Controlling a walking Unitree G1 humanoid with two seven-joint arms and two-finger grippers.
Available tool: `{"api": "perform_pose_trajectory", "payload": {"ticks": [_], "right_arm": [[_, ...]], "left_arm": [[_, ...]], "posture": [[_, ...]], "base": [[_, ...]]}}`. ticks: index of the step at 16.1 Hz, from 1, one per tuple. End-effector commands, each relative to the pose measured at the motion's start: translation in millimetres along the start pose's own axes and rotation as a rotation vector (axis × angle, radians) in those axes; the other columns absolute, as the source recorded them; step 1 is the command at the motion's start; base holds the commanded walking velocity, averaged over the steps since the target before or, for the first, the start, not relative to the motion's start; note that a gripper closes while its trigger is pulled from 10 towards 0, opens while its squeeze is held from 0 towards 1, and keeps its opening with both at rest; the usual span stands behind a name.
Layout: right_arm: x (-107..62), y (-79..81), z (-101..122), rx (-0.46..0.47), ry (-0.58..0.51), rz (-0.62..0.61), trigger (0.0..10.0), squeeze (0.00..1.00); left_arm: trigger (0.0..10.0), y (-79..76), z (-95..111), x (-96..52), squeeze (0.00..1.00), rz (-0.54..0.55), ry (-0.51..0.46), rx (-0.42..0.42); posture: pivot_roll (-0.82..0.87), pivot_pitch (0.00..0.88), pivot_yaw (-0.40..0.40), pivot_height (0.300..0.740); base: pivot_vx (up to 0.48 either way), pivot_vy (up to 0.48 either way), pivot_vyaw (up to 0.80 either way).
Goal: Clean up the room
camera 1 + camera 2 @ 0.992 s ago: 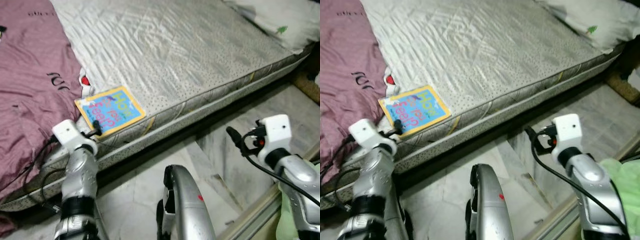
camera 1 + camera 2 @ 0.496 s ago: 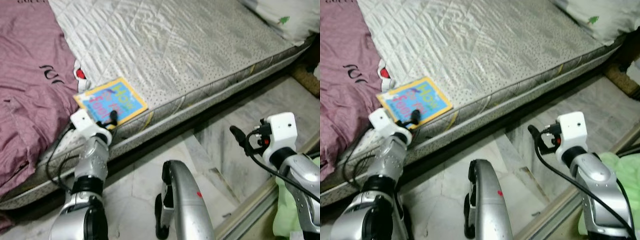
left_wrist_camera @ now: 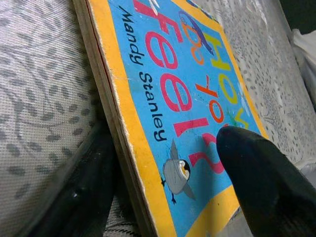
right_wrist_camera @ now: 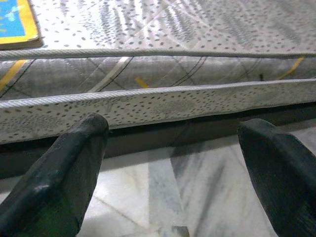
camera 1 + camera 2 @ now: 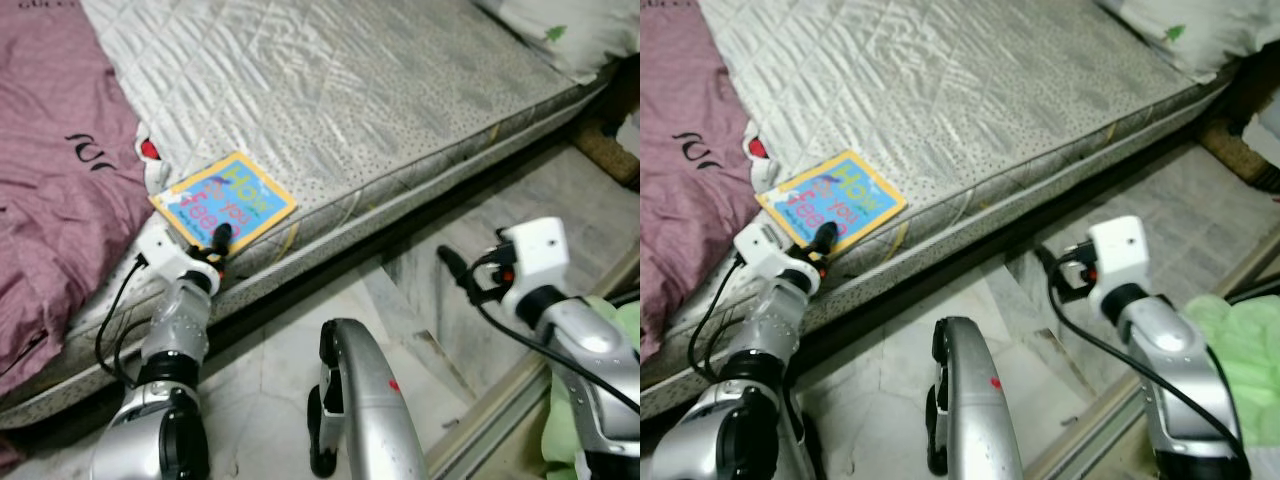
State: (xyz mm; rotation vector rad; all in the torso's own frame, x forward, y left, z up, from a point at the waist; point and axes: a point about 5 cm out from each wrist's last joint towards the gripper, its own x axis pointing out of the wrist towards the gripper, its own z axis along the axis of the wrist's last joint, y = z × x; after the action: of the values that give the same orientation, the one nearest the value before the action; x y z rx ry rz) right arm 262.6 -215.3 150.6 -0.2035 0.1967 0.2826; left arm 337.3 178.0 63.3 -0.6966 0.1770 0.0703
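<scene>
A yellow-bordered children's book [image 5: 222, 202] lies at the mattress [image 5: 380, 90] edge, left of centre. The left gripper [image 5: 217, 243] straddles its near corner, fingers spread, not yet clamped. The right gripper [image 4: 168, 163], lower right, hangs open and empty. Tidying looks barely begun.

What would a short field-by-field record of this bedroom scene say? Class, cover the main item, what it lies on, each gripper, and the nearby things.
Main item: book, blue cover with a yellow border, lying flat
Support: mattress, near its front edge
Left gripper: at the book's near corner, one finger above the cover, the other below the book's edge; not closed
Right gripper: open, over the floor, facing the mattress side
Nearby: purple blanket; pillow; green cloth
</scene>
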Motion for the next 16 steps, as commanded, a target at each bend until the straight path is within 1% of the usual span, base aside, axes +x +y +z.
{"api": "perform_pose_trajectory", "payload": {"ticks": [1,3,4,5,6,7,8,9,10,11,14,15,16], "right_arm": [[0.4,-1.1,-2,0.01,0.016,0.02,10.0,0.0],[5.9,-0.5,-1,0.01,-0.022,0.023,10.0,0.0],[8.6,1.2,3,0.015,-0.048,0.023,10.0,0.0],[11.2,4.4,6,0.001,-0.063,0.032,10.0,0.0],[13.5,9.6,7,0.024,-0.057,0.074,10.0,0.0],[15.8,14.5,4,0.08,-0.03,0.118,10.0,0.0],[17.8,14.1,1,0.139,-0.006,0.115,10.0,0.0],[19.4,15.0,4,0.136,-0.039,0.127,10.0,0.0],[23.2,14.8,5,0.122,-0.053,0.117,10.0,0.0],[29.5,16.2,6,0.129,-0.054,0.119,10.0,0.0],[43.0,29.0,13,0.15,-0.083,0.17,10.0,0.0],[47.3,32.7,14,0.179,-0.091,0.184,10.0,0.0],[56.6,39.3,16,0.204,-0.101,0.205,10.0,0.0]], "left_arm": [[0.0,1.9,-11,-1.5,0.0,0.012,0.044,-0.029],[0.0,3.3,-7,0.2,0.0,0.015,0.032,-0.039],[0.0,3.7,-6,0.0,0.0,0.006,0.026,-0.046],[0.0,5.0,-5,-0.4,0.0,0.002,0.025,-0.051],[0.0,8.2,-4,-1.2,0.0,0.014,0.027,-0.056],[0.0,13.1,-3,-1.9,0.0,0.036,0.024,-0.071],[0.0,16.5,-1,-2.3,0.0,0.054,0.019,-0.081],[0.0,18.3,1,-2.6,0.0,0.058,0.009,-0.082],[0.0,19.7,4,-2.3,0.0,0.063,0.001,-0.078],[0.0,19.1,8,-1.4,0.0,0.061,-0.013,-0.08],[0.0,18.5,15,0.9,0.0,0.04,-0.029,-0.071],[0.0,19.5,19,1.0,0.0,0.042,-0.044,-0.064],[0.0,22.0,25,1.9,0.0,0.055,-0.06,-0.051]], "posture": [[-0.3,0.186,-0.174,0.541],[-0.28,0.165,-0.168,0.541],[-0.27,0.159,-0.164,0.541],[-0.27,0.158,-0.163,0.541],[-0.27,0.153,-0.161,0.541],[-0.26,0.149,-0.159,0.541],[-0.26,0.145,-0.158,0.541],[-0.25,0.136,-0.155,0.541],[-0.24,0.128,-0.152,0.541],[-0.23,0.111,-0.149,0.541],[-0.19,0.072,-0.147,0.541],[-0.18,0.06,-0.146,0.541],[-0.15,0.038,-0.14,0.541]], "base": [[0.0,0.0,0.0],[0.0,0.0,0.0],[0.0,0.0,0.0],[0.0,0.0,0.0],[0.0,0.0,0.0],[0.0,0.0,0.0],[0.0,0.0,0.0],[0.0,0.0,0.0],[0.0,0.0,0.0],[0.0,0.0,0.0],[0.0,0.0,0.0],[0.0,0.0,0.0],[0.0,0.0,0.0]]}}
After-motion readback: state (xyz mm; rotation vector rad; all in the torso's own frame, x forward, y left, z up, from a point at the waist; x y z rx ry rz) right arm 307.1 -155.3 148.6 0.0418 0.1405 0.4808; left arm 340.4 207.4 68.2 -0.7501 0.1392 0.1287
